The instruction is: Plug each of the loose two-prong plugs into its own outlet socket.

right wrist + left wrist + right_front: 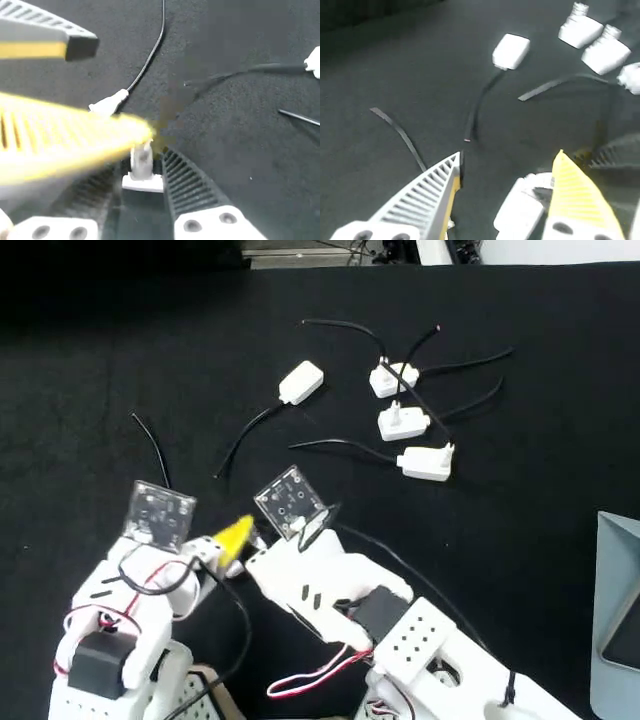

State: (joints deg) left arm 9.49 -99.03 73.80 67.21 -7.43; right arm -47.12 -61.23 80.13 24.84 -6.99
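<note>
In the high view, a black cloth table (120, 360) carries small white plastic two-prong plugs with thin black cords in the upper middle of the frame. A lone white outlet socket lies by itself, and a cluster of three white sockets with plugs (403, 421) in them lies to its right. Both arms sit at the bottom edge. The left gripper (228, 538), with its yellow finger, meets the right arm (320, 585) just left of centre.

In the left wrist view, the left gripper (509, 156) stands spread, with one ribbed grey finger and one yellow. A white piece sits low between them, and I cannot tell what it is. The lone white outlet socket lies at top centre.

In the right wrist view, the right gripper (141, 159) pinches a held white plug (142, 181) by its body between black ribbed fingers at lower centre, with a prong pointing up the frame.

The plugs look light, rigid and smooth, and their cords look limp and likely to drag a little. The best hold is probably square across the flat sides of the body, behind the prongs, because a smooth shell could twist between the fingers.
</note>
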